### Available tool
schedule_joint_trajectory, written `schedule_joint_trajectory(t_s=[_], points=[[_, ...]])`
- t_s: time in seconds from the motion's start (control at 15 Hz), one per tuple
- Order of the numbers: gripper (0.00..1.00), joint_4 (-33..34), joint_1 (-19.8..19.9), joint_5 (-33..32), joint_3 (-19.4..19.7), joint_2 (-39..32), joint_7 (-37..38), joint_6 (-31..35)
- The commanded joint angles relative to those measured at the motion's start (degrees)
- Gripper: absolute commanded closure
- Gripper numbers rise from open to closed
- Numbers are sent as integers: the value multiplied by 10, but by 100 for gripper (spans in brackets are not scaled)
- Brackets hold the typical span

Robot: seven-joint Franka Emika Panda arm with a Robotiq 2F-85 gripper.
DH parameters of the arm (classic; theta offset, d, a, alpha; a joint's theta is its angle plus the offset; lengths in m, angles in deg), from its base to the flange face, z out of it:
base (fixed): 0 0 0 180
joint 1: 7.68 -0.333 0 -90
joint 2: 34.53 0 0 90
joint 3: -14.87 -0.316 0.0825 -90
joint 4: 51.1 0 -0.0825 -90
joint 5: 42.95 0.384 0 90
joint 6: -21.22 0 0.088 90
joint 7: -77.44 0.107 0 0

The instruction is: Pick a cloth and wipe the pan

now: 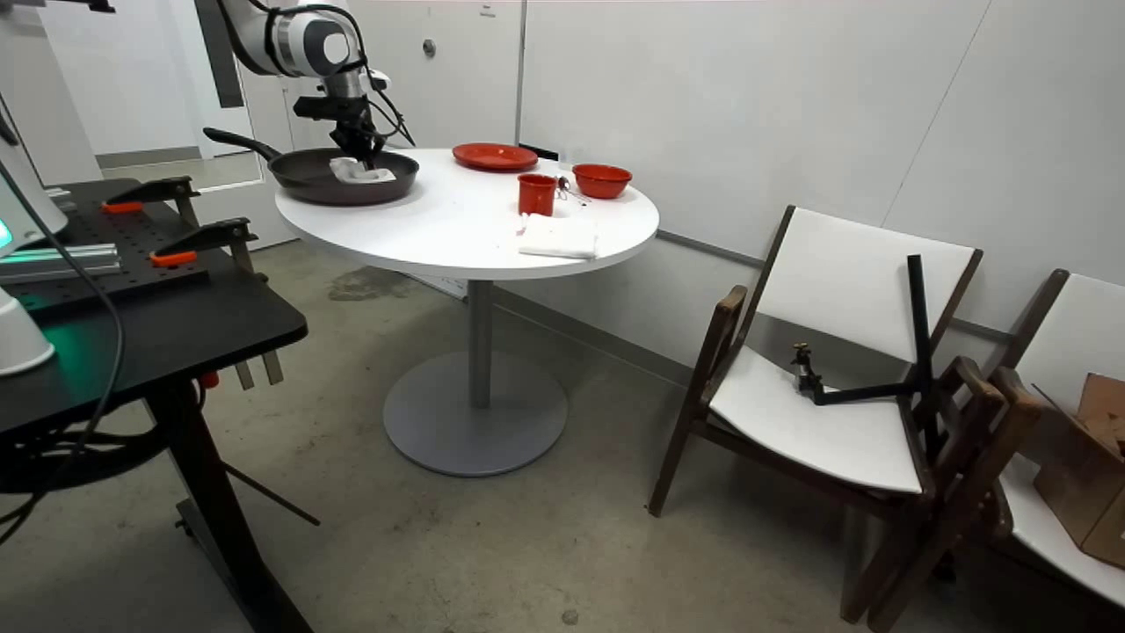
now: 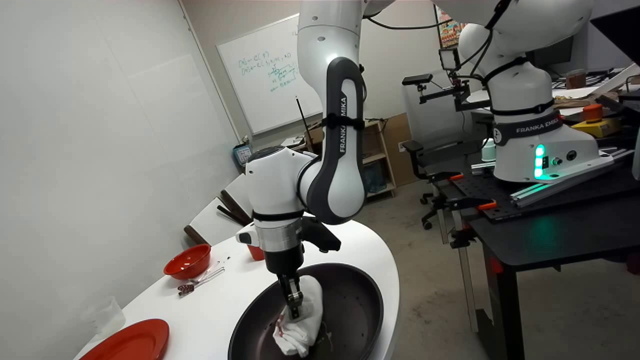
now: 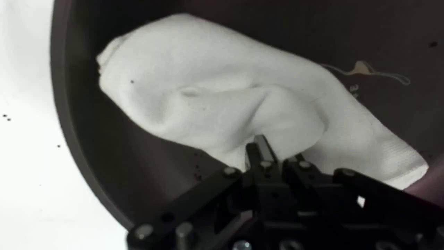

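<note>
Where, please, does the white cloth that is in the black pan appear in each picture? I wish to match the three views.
In an exterior view: the white cloth is small, in the upper left.
In an exterior view: the white cloth is near the bottom edge, a little left of centre.
In the wrist view: the white cloth is large, across the middle.
Shared landmark: the black pan, under it in all three.
</note>
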Motion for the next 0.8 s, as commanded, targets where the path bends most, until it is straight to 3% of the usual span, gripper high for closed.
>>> schedule_joint_trajectory(t_s=[0.0,0.4,0.73], points=[[98,64,15,-10,-6,-30,-14,-24],[98,128,6,-12,-10,-55,-12,-46],[98,146,4,-12,-20,-64,-13,-49]])
